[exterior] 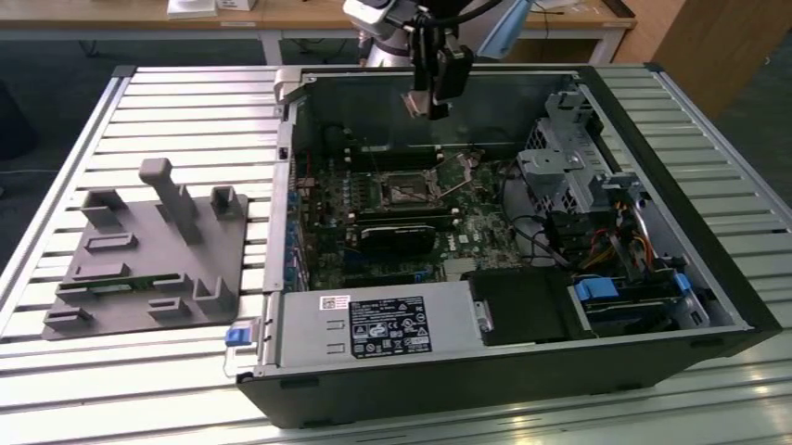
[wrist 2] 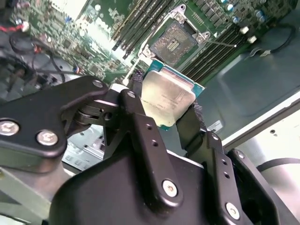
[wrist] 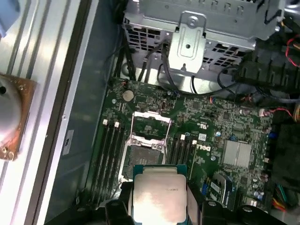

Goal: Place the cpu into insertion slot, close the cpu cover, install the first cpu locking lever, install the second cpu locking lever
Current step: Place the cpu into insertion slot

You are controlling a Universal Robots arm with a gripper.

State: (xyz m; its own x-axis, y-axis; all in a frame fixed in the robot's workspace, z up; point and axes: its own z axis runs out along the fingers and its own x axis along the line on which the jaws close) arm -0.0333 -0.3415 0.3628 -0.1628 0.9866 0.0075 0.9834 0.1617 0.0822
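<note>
Ribbed silver-grey slats are forming the bench [exterior: 185, 93], on which a black steel computer case [exterior: 495, 394] is being laid on its side with its side panel off. On the exterior view's left of the case, a matte grey moulded fixture [exterior: 136, 250] with upright posts and shallow pockets is being carried by the slats. Inside the case, a green motherboard [exterior: 483, 227] is being shown lying flat. A perforated bare-metal drive cage [exterior: 563, 158] is being seen towards the exterior view's right, and a grey power-supply box [exterior: 371, 326] against the near wall.

The gripper [exterior: 431, 109] is being held above the open case, over the far part of the board. In both wrist views its matte black fingers [wrist 2: 141, 126] are being pressed shut on the cpu [wrist 2: 168, 96], with two opposite edges being pinched. The cpu is a flat square chip with a dull grey metal face and a thin teal-green border, and it is being held in the air, clear of the board.

The insertion slot [wrist: 140, 161], a dark square recess with a silvery rim, is being left uncovered just beyond the chip, between rows of long black memory slots [wrist: 112, 154]. The cpu cover [wrist: 151, 125], a thin silvery windowed frame, is being seen swung up off the slot.
</note>
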